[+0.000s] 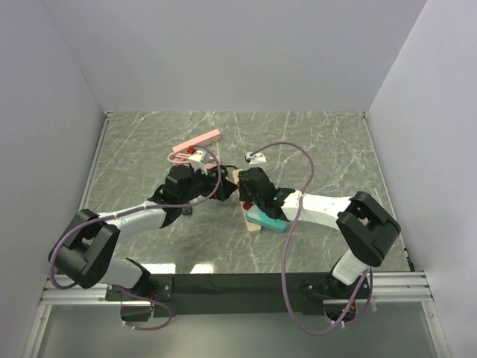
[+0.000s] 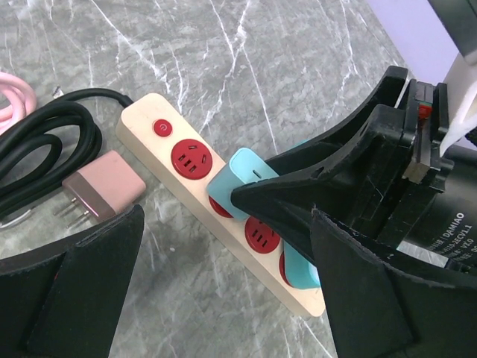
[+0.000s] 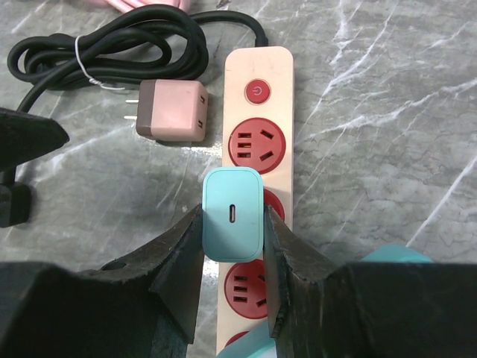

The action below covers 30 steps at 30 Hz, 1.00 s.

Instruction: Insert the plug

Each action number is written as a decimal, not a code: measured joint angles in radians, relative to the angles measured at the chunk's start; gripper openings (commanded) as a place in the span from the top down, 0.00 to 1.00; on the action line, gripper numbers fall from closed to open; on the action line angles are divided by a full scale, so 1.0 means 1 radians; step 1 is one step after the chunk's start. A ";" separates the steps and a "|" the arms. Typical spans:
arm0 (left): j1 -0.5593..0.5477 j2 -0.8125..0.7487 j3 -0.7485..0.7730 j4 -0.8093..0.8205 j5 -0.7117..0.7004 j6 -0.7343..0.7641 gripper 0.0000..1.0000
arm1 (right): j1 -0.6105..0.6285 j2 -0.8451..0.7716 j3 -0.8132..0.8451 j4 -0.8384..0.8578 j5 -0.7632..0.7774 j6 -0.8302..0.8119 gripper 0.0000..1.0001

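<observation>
Marble table (image 1: 320, 142), right jaws pinching teal plug (image 3: 232, 212)

Power strip (image 3: 258, 112), near end off-frame.

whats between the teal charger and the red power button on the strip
One empty red socket of the power strip lies between the teal charger and the red button. Nothing else is there. The right wrist view shows it most clearly.
</observation>
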 measured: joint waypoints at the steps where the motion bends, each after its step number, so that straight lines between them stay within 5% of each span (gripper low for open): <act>1: 0.000 -0.003 -0.003 0.000 0.000 0.000 0.01 | 0.005 0.002 0.002 -0.002 0.009 0.002 1.00; 30: 0.009 -0.039 -0.033 0.013 -0.006 0.001 0.01 | 0.092 0.076 0.032 -0.019 0.190 0.033 1.00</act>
